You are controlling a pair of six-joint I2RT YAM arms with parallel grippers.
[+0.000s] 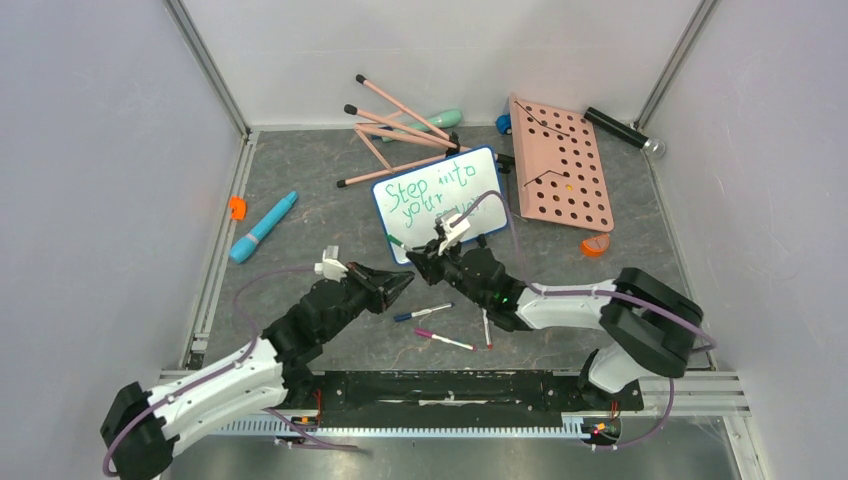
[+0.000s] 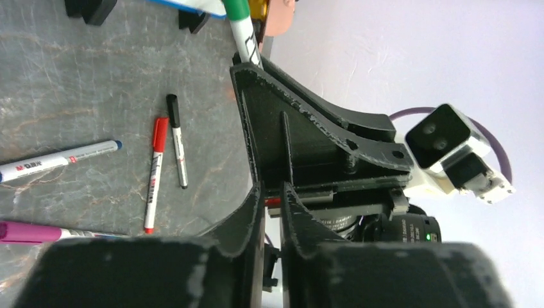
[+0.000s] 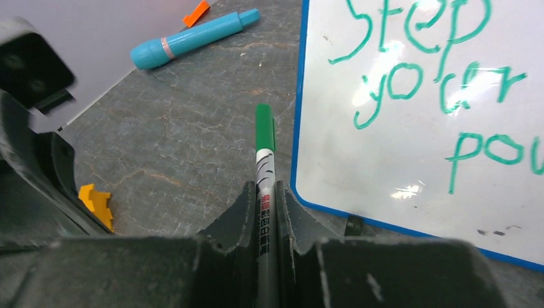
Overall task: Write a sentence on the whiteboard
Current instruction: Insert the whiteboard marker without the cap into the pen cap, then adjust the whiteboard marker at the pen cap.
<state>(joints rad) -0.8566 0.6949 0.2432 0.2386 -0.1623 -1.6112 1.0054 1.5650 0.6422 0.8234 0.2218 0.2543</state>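
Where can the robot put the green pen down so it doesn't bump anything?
The green pen could go on the bare table at the back left, between the blue pen and the pink sticks. A smaller gap lies between the whiteboard and the orange piece on the right. It is crowded near the front, where loose pens lie.

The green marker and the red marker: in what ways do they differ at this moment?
The green marker is clamped in the right gripper, while the red marker lies loose on the table beside a black marker. The green marker reaches beside the blue frame of the whiteboard; the red marker lies nearer the arm bases. Both are slim, with white barrels.
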